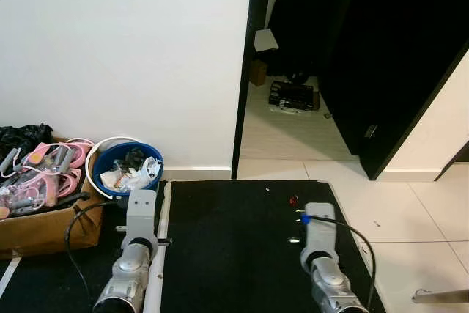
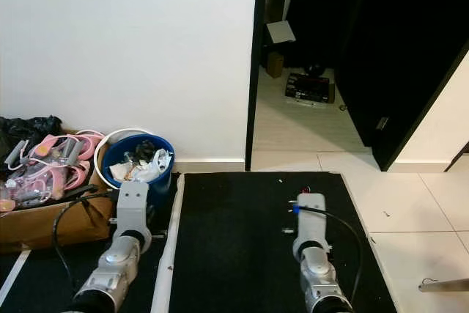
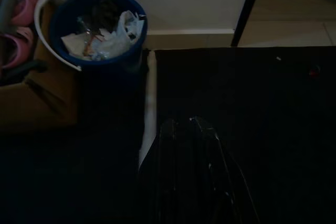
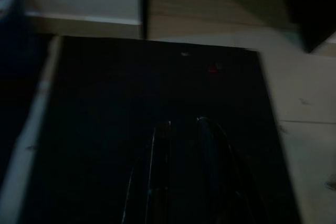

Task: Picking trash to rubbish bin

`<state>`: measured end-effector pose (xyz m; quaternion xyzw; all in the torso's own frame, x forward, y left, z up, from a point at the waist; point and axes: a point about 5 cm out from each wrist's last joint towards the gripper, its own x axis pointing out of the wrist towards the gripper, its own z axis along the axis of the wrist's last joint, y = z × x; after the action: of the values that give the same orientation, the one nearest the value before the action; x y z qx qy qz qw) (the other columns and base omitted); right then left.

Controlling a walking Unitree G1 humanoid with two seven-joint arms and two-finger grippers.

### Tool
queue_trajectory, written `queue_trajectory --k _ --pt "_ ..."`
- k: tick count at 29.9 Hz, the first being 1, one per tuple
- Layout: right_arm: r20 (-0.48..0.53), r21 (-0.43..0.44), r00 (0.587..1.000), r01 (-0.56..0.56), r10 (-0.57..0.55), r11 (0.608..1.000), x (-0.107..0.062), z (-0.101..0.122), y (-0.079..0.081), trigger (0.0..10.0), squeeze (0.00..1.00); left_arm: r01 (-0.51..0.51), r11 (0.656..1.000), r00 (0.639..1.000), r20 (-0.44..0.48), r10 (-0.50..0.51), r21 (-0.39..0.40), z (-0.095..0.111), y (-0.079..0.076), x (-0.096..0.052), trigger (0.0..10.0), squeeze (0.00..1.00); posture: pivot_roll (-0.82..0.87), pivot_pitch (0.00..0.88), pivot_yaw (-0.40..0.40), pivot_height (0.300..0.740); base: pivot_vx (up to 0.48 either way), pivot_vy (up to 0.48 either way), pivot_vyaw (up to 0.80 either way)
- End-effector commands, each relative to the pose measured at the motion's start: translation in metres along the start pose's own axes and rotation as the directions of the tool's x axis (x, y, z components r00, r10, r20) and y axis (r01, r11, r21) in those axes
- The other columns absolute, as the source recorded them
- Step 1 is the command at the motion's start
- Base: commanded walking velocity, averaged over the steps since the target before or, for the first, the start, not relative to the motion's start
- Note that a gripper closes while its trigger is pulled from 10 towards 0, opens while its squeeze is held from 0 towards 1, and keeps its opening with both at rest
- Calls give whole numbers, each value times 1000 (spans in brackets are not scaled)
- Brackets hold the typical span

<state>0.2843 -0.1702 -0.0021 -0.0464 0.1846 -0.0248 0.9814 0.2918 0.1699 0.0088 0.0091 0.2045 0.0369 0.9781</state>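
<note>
A blue rubbish bin holding white crumpled trash stands against the white wall, to the front left of me; it is also in the left wrist view. A small red scrap lies on the black mat, just ahead of my right arm, and in the right wrist view it lies beyond the fingers. My left arm points toward the bin. In the dim wrist views, the left gripper and right gripper hover over the mat, fingers slightly apart and holding nothing.
A cardboard box of pink and grey items sits left of the bin, touching it. A white strip edges the mat's left side. An open doorway leads to a tiled room with a black case. A metal piece lies on tiles at right.
</note>
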Motion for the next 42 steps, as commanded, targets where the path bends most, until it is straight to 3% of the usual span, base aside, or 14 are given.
queue_trajectory --k 1,4,8,11,15,17,20,22,24,31,40,42 --pt "-30 -19 995 -94 93 995 -1 -3 8 10000 0 -17 1000 999 -46 16 -12 -11 5 -3 10000 0 3 39 -35 740 0 0 0" --pt "-8 7 992 -123 123 992 -1 0 12 10000 0 -39 999 997 -72 38 -13 -16 10 -4 10000 0 12 31 -39 740 0 0 0" --pt "13 1 998 -65 65 998 -1 1 11 10000 0 1 998 998 -55 -5 -59 -12 8 -4 10000 0 12 27 -32 740 0 0 0" --pt "55 16 996 -77 76 997 -2 4 12 10000 0 25 999 999 -22 -26 -20 -7 8 -3 10000 0 -7 16 -14 740 0 0 0" --pt "-2 47 999 -35 36 998 -2 -3 5 10000 0 7 998 1000 -6 -7 56 -4 14 -1 10000 0 -5 2 2 740 0 0 0" --pt "-9 -40 1000 -20 20 999 -4 -6 1 10000 0 -10 997 1000 18 8 83 -3 15 -2 10000 0 2 4 -5 740 0 0 0" --pt "-28 -25 998 -59 58 998 -6 -10 5 10000 0 4 994 998 64 -11 105 2 16 -3 10000 0 2 25 -3 740 0 0 0" --pt "-64 -61 997 -50 46 997 -6 -15 5 10000 0 -26 993 999 27 23 113 -3 20 -3 10000 0 6 36 -14 740 0 0 0" --pt "-83 -53 996 -31 26 998 -6 -18 3 10000 0 -22 996 1000 -12 23 91 -9 22 -4 10000 0 4 38 -18 740 0 0 0" --pt "-79 -45 995 -57 54 997 -5 -15 6 10000 0 -29 1000 1000 10 29 10 -15 19 -10 10000 0 2 49 -30 740 0 0 -686" --pt "-84 -67 995 -68 62 995 -4 -13 6 10000 0 -20 1000 998 55 19 7 -12 12 -13 10000 0 17 52 -44 740 0 0 -800" --pt "-96 -35 994 -64 60 997 -4 -14 7 10000 0 2 1000 999 32 -2 5 -13 10 -12 10000 0 20 52 -42 740 0 0 -800"
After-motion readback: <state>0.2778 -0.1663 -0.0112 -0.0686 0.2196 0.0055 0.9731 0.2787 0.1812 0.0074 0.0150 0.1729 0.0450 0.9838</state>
